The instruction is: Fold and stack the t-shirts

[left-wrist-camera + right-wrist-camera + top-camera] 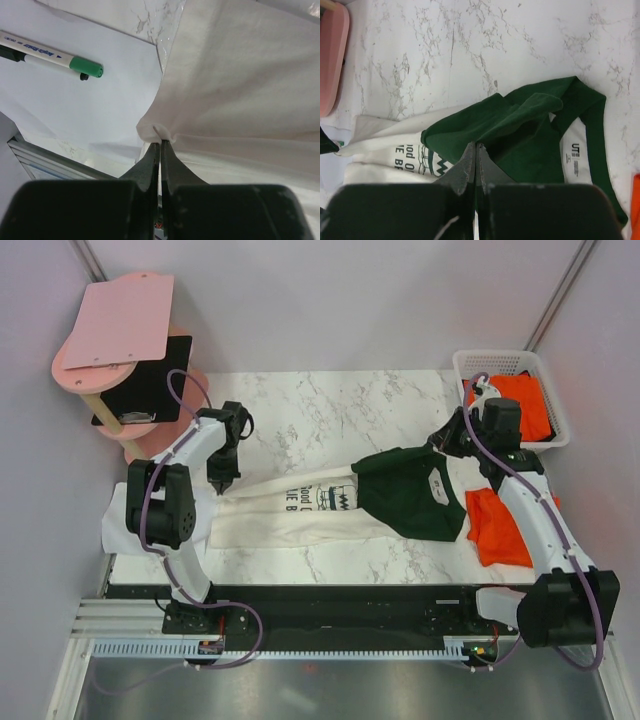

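Seen from above, the cream-white cloth t-shirt with green sleeves [300,512] was stretched over the marble table [330,410]. Its cream edge was pinched by the left gripper [160,144] in that wrist's view. Its green cloth was pinched by the right gripper [476,149] in the other.

Left tool [160,141], right tool [475,146] (both clamped)

The right gripper [475,150] sits at the bottom middle of the frame, its 2 fingers pressed together on dark green cloth of the t-shirt [520,125]. The cream part with dark letters lies at the lower left. The shirt lies on a marble table [470,45]. A pink thing [330,55] shows at the upper left edge, and a bit of orange cloth [636,205] at the lower right edge.
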Robot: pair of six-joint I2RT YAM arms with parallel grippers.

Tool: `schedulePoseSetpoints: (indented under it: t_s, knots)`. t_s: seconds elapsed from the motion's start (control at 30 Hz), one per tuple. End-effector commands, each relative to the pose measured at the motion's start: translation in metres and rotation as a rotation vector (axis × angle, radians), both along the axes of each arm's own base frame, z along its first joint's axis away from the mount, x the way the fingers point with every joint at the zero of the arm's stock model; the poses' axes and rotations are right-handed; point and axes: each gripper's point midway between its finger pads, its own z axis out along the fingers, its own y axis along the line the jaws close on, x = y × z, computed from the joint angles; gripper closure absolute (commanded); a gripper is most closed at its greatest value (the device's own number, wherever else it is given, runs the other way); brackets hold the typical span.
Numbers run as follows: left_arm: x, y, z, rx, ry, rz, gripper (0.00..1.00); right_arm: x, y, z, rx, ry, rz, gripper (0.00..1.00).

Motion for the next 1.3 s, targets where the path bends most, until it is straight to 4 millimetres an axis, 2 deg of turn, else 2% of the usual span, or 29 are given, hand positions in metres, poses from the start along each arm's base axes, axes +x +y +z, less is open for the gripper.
schedulePoseSetpoints:
  t_s: [0.0, 0.03, 0.1, 0.23, 0.27, 0.33, 0.37, 0.4, 0.47, 0.53, 0.57, 0.63, 0.67, 0.73, 0.77, 0.8, 0.87, 0.9, 0.93, 0.97, 1.03, 1.07, 1.13, 1.17, 1.27]
  knots:
    - [-0.011, 0.007, 0.009, 0.050, -0.023, 0.043, 0.98, -0.033, -0.007, -0.005, -0.040, 0.029, -0.015, 1.00]
    - [-0.013, 0.008, 0.008, 0.051, -0.018, 0.048, 0.98, -0.041, -0.007, -0.014, -0.039, 0.055, -0.014, 1.00]
    - [-0.017, 0.008, 0.004, 0.051, -0.004, 0.052, 0.98, -0.054, -0.008, -0.019, -0.038, 0.080, -0.022, 1.00]
    - [-0.024, 0.009, -0.004, 0.057, 0.028, 0.056, 0.98, -0.084, -0.008, -0.058, -0.021, 0.192, -0.032, 1.00]
    - [-0.027, 0.008, -0.006, 0.058, 0.039, 0.055, 0.95, -0.091, -0.008, -0.065, -0.021, 0.216, -0.031, 1.00]
    - [-0.030, 0.006, -0.009, 0.048, 0.051, 0.058, 0.77, -0.106, -0.010, -0.087, -0.018, 0.285, -0.057, 1.00]
    - [-0.031, 0.005, -0.008, 0.045, 0.052, 0.056, 0.63, -0.111, -0.013, -0.092, -0.022, 0.300, -0.081, 1.00]
    - [-0.032, 0.007, -0.008, 0.053, 0.046, 0.065, 0.23, -0.121, -0.015, -0.105, -0.023, 0.353, -0.096, 1.00]
    - [-0.032, 0.009, -0.003, 0.061, 0.025, 0.074, 0.02, -0.128, -0.010, -0.109, 0.009, 0.369, -0.091, 1.00]
    - [-0.029, 0.007, 0.003, 0.053, 0.003, 0.077, 0.00, -0.136, -0.008, -0.118, 0.023, 0.395, -0.087, 1.00]
    - [-0.027, 0.005, 0.009, 0.049, -0.017, 0.074, 0.00, -0.138, -0.009, -0.119, 0.015, 0.397, -0.092, 0.93]
    - [-0.021, -0.001, 0.020, 0.047, -0.057, 0.061, 0.00, -0.138, -0.011, -0.115, 0.003, 0.383, -0.086, 0.73]
    - [-0.018, -0.004, 0.027, 0.043, -0.084, 0.053, 0.00, -0.137, -0.011, -0.107, -0.007, 0.349, -0.073, 0.52]
    - [-0.011, -0.015, 0.037, 0.040, -0.125, 0.029, 0.00, -0.128, -0.013, -0.086, -0.016, 0.266, -0.079, 0.33]
    - [-0.010, -0.018, 0.041, 0.043, -0.134, 0.020, 0.00, -0.124, -0.014, -0.073, -0.033, 0.210, -0.066, 0.19]
    - [-0.009, -0.023, 0.044, 0.056, -0.148, 0.005, 0.00, -0.114, -0.021, -0.057, -0.054, 0.157, -0.098, 0.13]
    - [-0.006, -0.029, 0.049, 0.065, -0.165, -0.010, 0.00, -0.103, -0.023, -0.044, -0.077, 0.101, -0.090, 0.02]
    - [-0.005, -0.034, 0.049, 0.072, -0.171, -0.017, 0.00, -0.091, -0.024, -0.035, -0.087, 0.057, -0.093, 0.02]
    - [-0.004, -0.037, 0.050, 0.071, -0.176, -0.020, 0.00, -0.086, -0.021, -0.035, -0.083, 0.050, -0.075, 0.02]
    - [-0.004, -0.041, 0.049, 0.069, -0.177, -0.025, 0.00, -0.077, -0.018, -0.045, -0.081, 0.080, -0.056, 0.03]
    - [-0.004, -0.052, 0.047, 0.066, -0.182, -0.042, 0.00, -0.062, -0.011, -0.054, -0.059, 0.085, -0.022, 0.06]
    - [-0.004, -0.054, 0.047, 0.073, -0.180, -0.050, 0.00, -0.050, -0.006, -0.067, -0.047, 0.102, 0.000, 0.09]
    - [-0.005, -0.063, 0.044, 0.071, -0.179, -0.064, 0.00, -0.042, -0.001, -0.085, -0.032, 0.135, 0.028, 0.11]
    - [-0.005, -0.065, 0.043, 0.071, -0.178, -0.064, 0.00, -0.034, 0.002, -0.101, -0.023, 0.166, 0.041, 0.18]
    - [-0.005, -0.070, 0.040, 0.067, -0.173, -0.070, 0.00, -0.023, 0.013, -0.117, 0.014, 0.207, 0.065, 0.29]
